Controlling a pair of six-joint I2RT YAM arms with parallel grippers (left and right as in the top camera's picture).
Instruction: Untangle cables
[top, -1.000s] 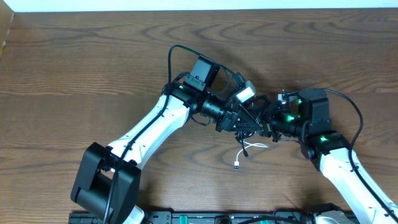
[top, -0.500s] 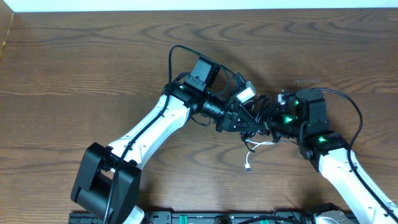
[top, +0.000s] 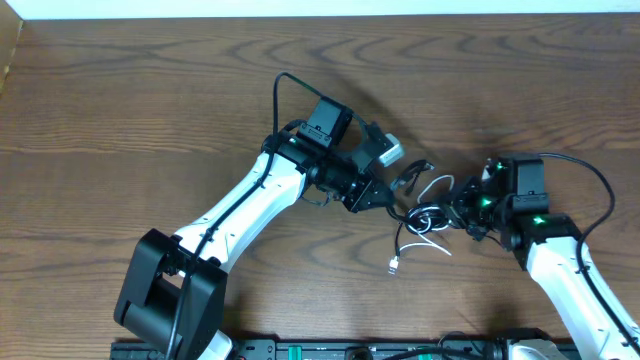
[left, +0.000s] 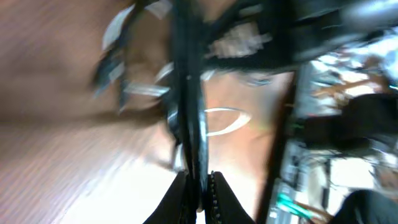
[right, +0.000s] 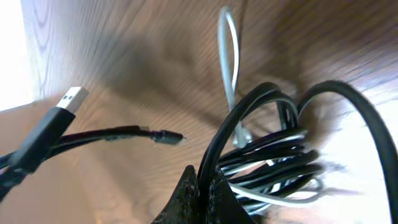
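Left tool (top: 386, 198) and right tool (top: 462, 212) face each other low over the counter (top: 150, 100), each clamped shut on the black cable (top: 430, 213), whose coiled bundle sits between their tips. The bundle's long axis runs tool to tool. The white cable (top: 396, 262) trails out on the robot's side, its loose plug slightly nearer the left tool.

White arm links (top: 240, 205), black joints (top: 338, 180), green lights (top: 535, 220)
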